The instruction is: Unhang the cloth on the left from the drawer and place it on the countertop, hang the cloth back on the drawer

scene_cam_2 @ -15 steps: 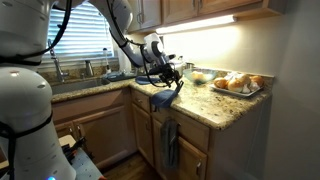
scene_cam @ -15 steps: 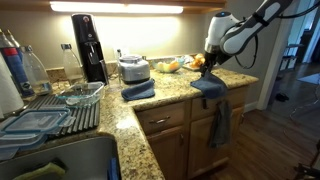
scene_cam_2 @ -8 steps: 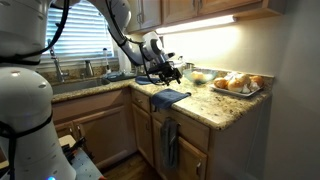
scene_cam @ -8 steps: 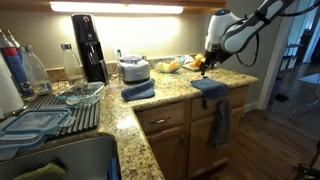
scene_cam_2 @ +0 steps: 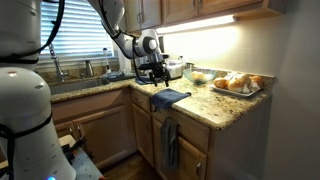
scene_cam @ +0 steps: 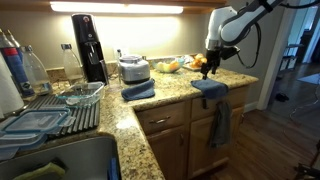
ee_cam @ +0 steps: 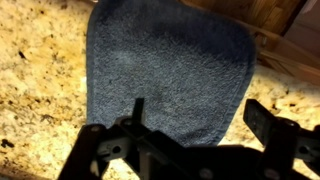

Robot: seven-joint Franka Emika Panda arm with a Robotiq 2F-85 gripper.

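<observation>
The first half of the task looks done and the second half not yet begun. The speckled granite countertop [scene_cam: 170, 95] runs around a lit kitchen corner, and the cloth [scene_cam: 208, 87] lies partly on it and hangs down over the front edge. Below, a grey cloth already hangs from the drawer [scene_cam: 165, 118] front, and hanging the cloth back on it is what remains. The gripper [ee_cam: 198, 110] hovers just above the cloth with its jaws spread and nothing between them, so it needs a fresh grasp. Elsewhere on the stone are a dish rack [scene_cam: 60, 108], a black soda maker [scene_cam: 88, 45], a folded blue towel [scene_cam: 138, 91] and a tray of food [scene_cam_2: 238, 85].
</observation>
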